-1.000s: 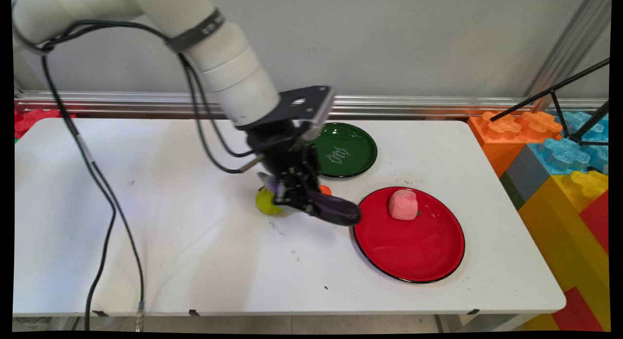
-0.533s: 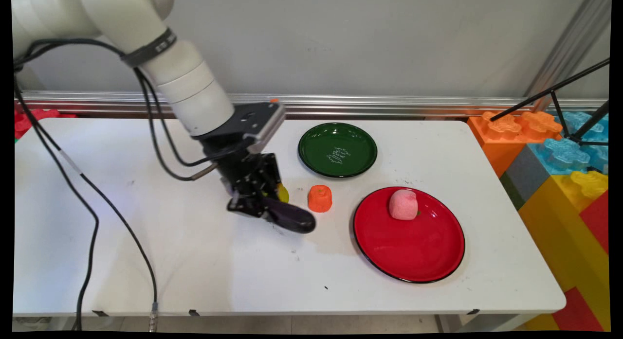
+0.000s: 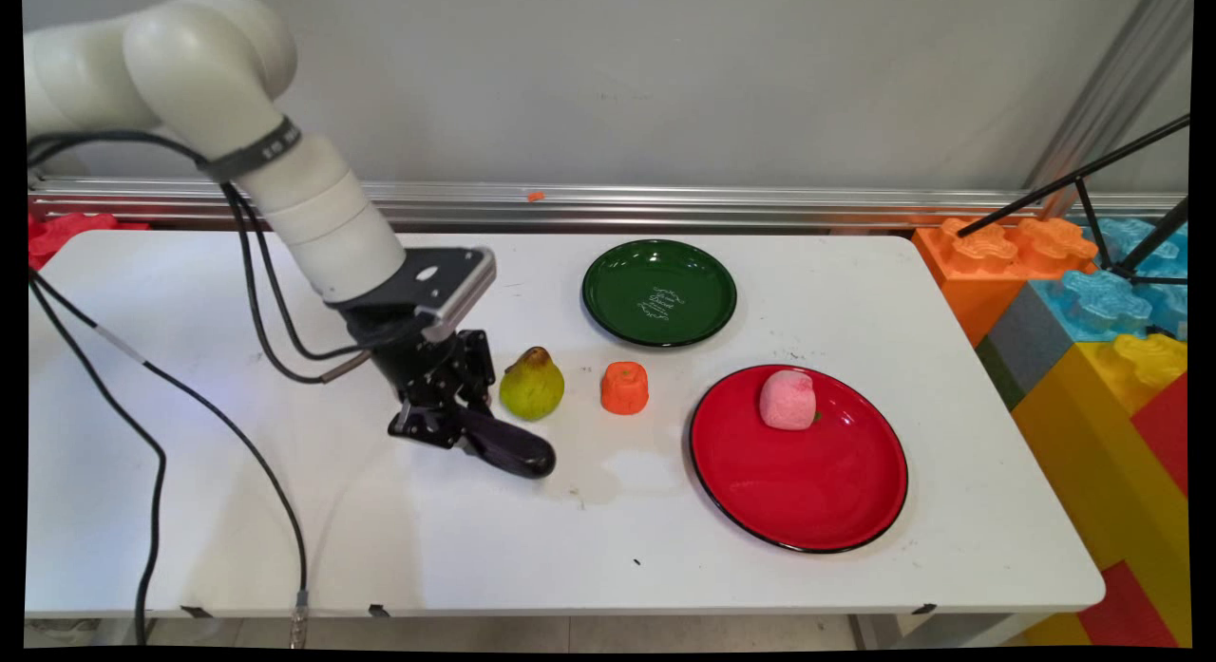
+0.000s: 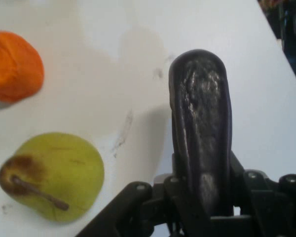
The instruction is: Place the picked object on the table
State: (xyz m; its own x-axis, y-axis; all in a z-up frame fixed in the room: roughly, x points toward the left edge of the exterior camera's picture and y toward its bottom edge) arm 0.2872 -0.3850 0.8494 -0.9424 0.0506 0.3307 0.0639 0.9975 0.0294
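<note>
A white table (image 3: 285, 510) was seen beneath the gripper (image 3: 446, 425), backed by a grey wall (image 3: 665, 83) with a metal rail (image 3: 760, 206). Coloured blocks (image 3: 1092, 301) and a tripod (image 3: 1121, 206) were stacked far right of it.

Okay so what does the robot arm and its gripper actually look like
The arm is glossy white with rounded cylindrical links and a dark band round one segment. Black cables hang loose alongside it. A flat black and silver wrist plate leads to the black two-finger gripper with exposed linkage.

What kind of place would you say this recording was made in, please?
Most likely a robotics lab set up for tabletop handling trials. A cabled arm's gripper grips a dark eggplant over a white table laid with toy food, a pear among it. Giant toy building blocks stand alongside.
</note>
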